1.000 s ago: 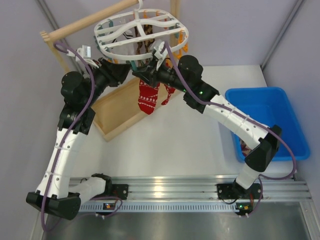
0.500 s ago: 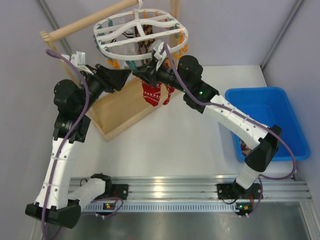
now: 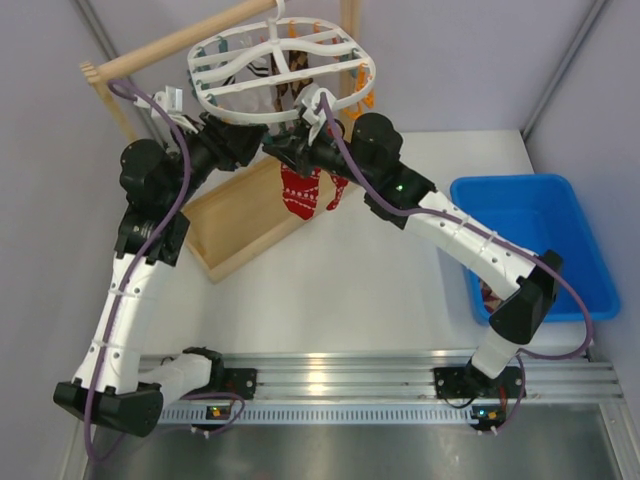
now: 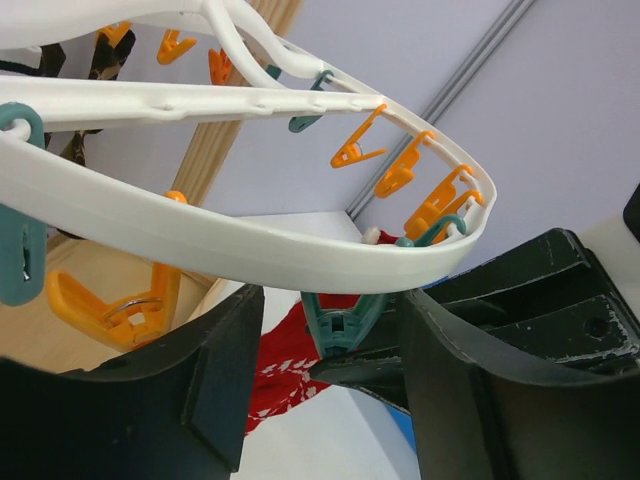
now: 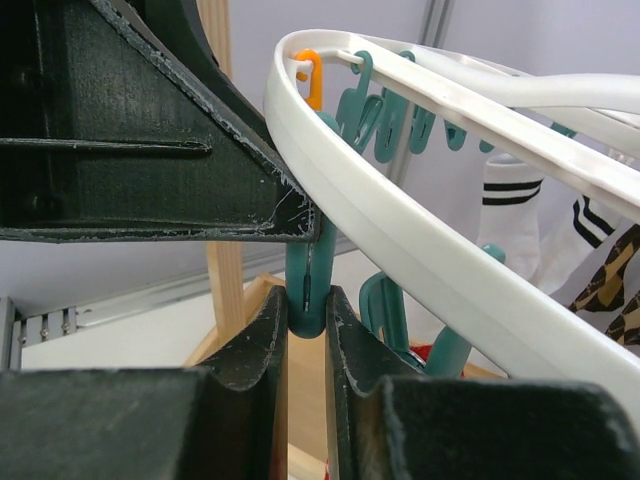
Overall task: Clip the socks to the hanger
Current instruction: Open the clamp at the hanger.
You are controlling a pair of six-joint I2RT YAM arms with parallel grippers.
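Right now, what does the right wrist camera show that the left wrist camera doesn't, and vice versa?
Right wrist only: the right gripper closed on a teal plastic clip, plus a white sock with black stripes and leopard-print fabric hanging behind. Left wrist only: the left gripper seen open, a row of orange plastic clips on the far rim, and the red sock with white pattern in plain sight below. Both: the white plastic oval hanger and the wooden post.

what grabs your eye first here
The white oval hanger hangs at top centre, ringed with orange and teal clips. Just beneath its rim the right tool pinches a teal clip, the left tool open alongside, and a red patterned sock dangles below.
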